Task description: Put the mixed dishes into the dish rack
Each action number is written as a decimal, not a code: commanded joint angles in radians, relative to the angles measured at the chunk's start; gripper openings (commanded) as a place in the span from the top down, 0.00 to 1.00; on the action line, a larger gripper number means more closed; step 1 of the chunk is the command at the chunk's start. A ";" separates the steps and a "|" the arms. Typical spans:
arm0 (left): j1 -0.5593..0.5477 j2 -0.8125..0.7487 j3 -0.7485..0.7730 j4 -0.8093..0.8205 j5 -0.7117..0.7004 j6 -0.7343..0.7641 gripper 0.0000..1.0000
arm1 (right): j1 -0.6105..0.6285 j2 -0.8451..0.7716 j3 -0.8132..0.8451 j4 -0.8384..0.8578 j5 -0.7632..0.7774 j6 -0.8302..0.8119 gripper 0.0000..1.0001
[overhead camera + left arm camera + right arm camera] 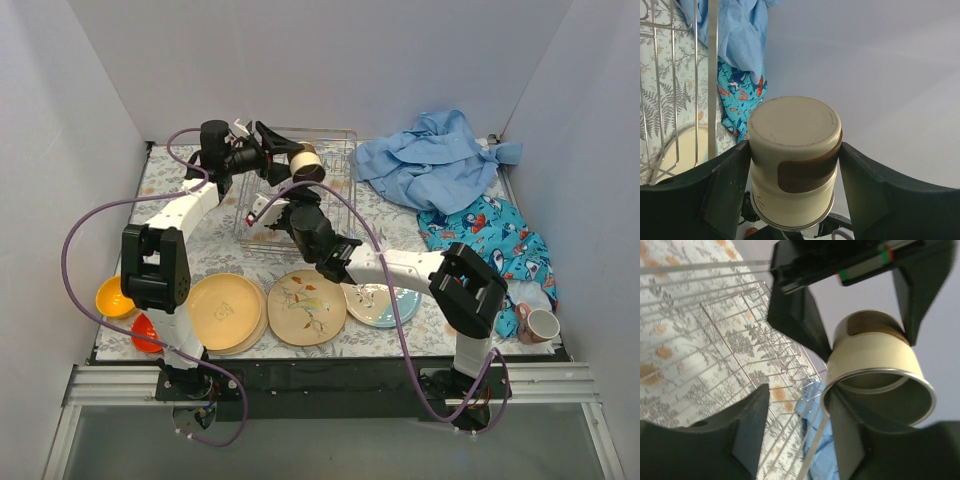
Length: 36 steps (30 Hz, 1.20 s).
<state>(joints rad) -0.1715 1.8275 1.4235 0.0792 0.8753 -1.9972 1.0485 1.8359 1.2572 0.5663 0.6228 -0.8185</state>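
Observation:
My left gripper (303,160) is shut on a cream cup with a brown band (307,162) and holds it in the air over the silver wire dish rack (338,192). In the left wrist view the cup (792,160) sits bottom-up between both fingers. My right gripper (288,196) is open just below the cup. In the right wrist view the cup's open mouth (875,370) is right at my right finger (847,440), above the rack (715,340). Two stacked yellow-tan plates (225,312), a floral plate (306,307) and a light-blue plate (381,303) lie at the front.
An orange bowl (113,297) and a red bowl (146,331) sit at the front left. A pink-and-white mug (540,325) stands at the front right. A blue cloth (435,165) and a patterned cloth (490,235) lie right of the rack.

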 commanded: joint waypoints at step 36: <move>-0.034 0.311 0.287 0.474 -0.580 1.063 0.71 | -0.326 -0.165 0.366 -1.339 -0.896 0.409 0.10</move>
<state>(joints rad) -0.1825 2.1761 1.6943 0.3401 0.4915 -1.0515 0.7280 1.7267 1.6379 -0.7616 -0.2646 -0.4648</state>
